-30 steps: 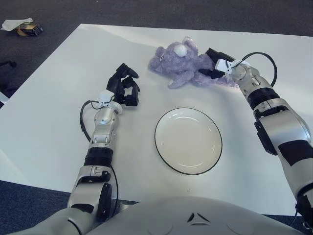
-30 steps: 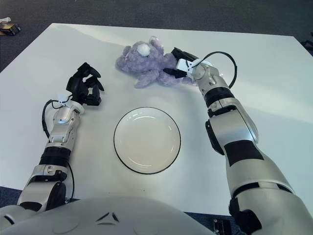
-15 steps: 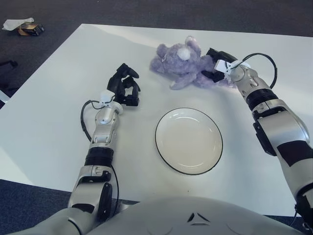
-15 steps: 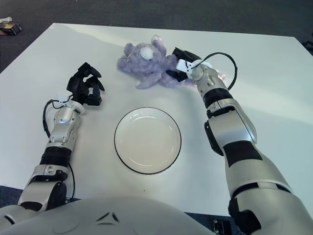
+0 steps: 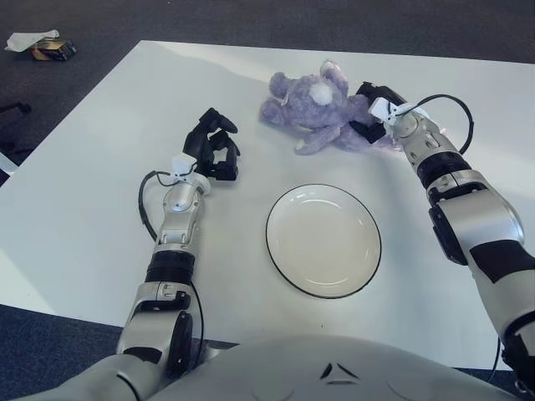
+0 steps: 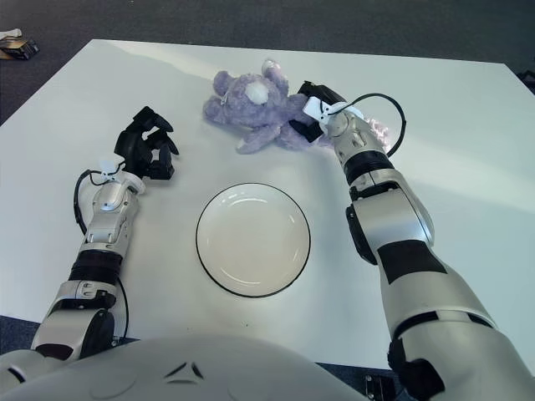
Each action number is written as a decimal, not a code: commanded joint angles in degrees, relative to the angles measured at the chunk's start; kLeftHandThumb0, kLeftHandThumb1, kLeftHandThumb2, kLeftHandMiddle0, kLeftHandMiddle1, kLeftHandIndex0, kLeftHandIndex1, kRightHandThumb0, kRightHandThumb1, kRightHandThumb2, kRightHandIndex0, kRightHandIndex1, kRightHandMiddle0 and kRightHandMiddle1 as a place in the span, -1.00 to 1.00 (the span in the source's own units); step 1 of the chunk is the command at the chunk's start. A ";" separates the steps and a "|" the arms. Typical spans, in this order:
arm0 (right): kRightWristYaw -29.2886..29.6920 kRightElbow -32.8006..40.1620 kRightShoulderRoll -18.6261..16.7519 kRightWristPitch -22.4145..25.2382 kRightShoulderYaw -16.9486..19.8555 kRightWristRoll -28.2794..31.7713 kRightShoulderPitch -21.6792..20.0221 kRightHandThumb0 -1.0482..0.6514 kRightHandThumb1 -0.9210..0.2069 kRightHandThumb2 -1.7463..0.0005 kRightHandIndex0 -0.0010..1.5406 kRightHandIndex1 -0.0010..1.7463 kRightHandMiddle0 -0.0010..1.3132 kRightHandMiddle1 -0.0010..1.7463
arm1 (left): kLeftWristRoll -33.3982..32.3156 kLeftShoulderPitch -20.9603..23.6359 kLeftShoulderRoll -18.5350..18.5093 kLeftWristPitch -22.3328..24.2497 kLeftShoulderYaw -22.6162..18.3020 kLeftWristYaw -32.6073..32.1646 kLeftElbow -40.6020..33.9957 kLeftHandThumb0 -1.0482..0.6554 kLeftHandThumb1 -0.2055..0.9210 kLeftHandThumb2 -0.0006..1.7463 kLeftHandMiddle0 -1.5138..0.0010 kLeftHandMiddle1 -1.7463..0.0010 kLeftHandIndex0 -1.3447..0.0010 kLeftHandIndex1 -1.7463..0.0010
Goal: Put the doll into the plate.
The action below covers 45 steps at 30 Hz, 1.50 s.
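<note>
Partly hidden: right hand (image 5: 370, 111) fingers behind doll (image 5: 313, 113).

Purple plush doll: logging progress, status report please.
Right hand gripping purple plush doll on white table. Left hand idle, left of plate. White black-rimmed plate unobstructed.

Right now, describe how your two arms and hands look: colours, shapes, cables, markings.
Both arms are silver-grey metal shells with black joint rings and black panels near the elbows. The left hand has black fingers on a silver forearm with a small white wrist part, and a black cable loops beside that forearm. The right hand is also black, with a white piece at the wrist and a black cable arching over it.
</note>
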<state>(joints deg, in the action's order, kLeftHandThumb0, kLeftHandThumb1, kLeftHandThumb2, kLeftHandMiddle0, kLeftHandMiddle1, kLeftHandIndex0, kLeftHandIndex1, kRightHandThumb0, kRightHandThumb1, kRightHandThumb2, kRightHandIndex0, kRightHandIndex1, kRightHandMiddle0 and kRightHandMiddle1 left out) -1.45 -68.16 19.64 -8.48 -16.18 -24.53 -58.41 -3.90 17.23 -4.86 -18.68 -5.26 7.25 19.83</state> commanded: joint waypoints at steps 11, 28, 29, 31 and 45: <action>4.88 2.32 -0.59 1.19 0.59 0.02 4.63 0.24 0.58 -0.85 0.10 0.88 -0.07 1.00 | -0.28 -1.86 0.62 -0.38 0.12 -0.17 2.23 0.21 -0.27 0.68 0.02 -0.99 0.37 -1.00; 27.03 8.13 -0.95 -6.18 1.05 -3.11 8.46 0.23 0.47 -0.77 0.06 0.88 -0.15 1.00 | -0.13 -1.46 0.28 -1.40 0.23 -0.06 3.41 0.21 -0.25 0.66 0.02 -0.97 0.38 -1.00; 29.71 8.41 -1.08 -7.60 1.09 -3.49 8.76 0.23 0.47 -0.77 0.06 0.88 -0.15 1.00 | 0.03 -1.45 0.26 -1.57 0.22 -0.24 3.55 0.21 -0.25 0.66 0.02 -0.97 0.38 -1.00; 33.46 8.84 -1.28 -9.94 1.19 -3.92 9.23 0.23 0.47 -0.77 0.06 0.88 -0.16 1.00 | 0.27 -1.42 0.22 -1.80 0.21 -0.51 3.75 0.21 -0.27 0.68 0.02 -0.99 0.37 -1.00; 46.85 8.53 -1.42 -21.59 -0.41 -8.02 10.25 0.23 0.43 -0.74 0.04 0.88 -0.18 1.00 | 0.00 -1.21 -0.75 -3.36 0.42 0.76 4.56 0.21 -0.27 0.66 0.01 -0.95 0.37 -1.00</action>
<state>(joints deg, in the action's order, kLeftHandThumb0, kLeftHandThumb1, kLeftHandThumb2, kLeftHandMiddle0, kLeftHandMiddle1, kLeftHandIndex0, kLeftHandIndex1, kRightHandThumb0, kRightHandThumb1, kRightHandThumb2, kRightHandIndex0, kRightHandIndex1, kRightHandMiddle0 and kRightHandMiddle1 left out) 42.11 -60.39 18.10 -27.52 -15.78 -30.71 -48.28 -3.98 18.12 -5.79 -20.87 -5.07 7.27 22.48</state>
